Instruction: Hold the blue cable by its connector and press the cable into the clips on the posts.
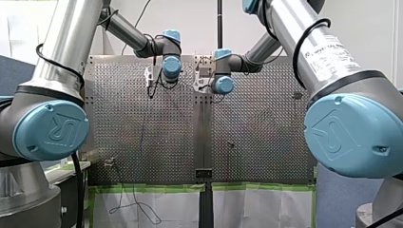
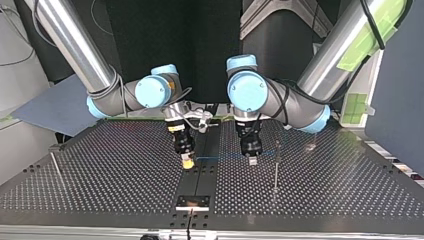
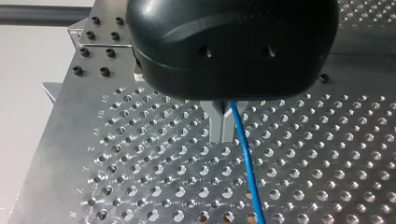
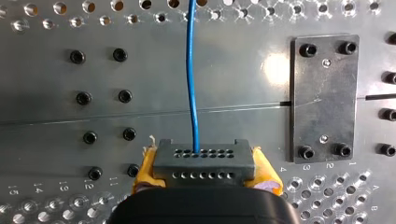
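The yellow-padded fingers of my right gripper (image 2: pixel 187 161) pinch the grey perforated connector block (image 4: pixel 204 161). The thin blue cable (image 4: pixel 191 70) runs taut to my left gripper (image 3: pixel 223 123), whose metal fingers look closed on it, low over the middle of the table (image 2: pixel 125 170). The cable looks light and limp, so I'd hold it by the rigid connector.

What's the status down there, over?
My right gripper shut on the connector. My left gripper shut on the blue cable, stretched between them. Cable not at the post yet; nothing blocking.
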Robot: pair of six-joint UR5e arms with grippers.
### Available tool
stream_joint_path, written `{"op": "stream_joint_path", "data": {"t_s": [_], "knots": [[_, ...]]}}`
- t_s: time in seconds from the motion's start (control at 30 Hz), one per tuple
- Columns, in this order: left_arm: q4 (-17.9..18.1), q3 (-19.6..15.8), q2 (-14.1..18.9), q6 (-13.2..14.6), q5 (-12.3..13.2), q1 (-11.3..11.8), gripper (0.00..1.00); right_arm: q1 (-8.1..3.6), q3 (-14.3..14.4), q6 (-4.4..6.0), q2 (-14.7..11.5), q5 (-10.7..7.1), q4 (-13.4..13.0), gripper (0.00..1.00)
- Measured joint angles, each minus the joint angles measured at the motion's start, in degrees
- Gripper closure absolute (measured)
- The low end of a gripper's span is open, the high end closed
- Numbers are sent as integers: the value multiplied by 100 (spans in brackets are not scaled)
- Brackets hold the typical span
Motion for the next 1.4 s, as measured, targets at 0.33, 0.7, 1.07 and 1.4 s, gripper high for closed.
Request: {"op": "stream_joint_path", "data": {"t_s": [0.33, 0.7, 1.07, 1.4], "knots": [[8, -38, -39, -230, -5, -110, 99, -33, 69, 1, 2, 12, 48, 100], [394, -541, -435, -277, 62, -241, 99, -80, 564, -1, -2, 131, 87, 100], [865, -835, -715, -204, 91, -441, 99, -209, 1123, -116, -7, 359, 60, 100], [1254, -1035, -1064, -120, 51, -661, 99, -344, 1696, -254, -34, 542, -92, 100]]}}
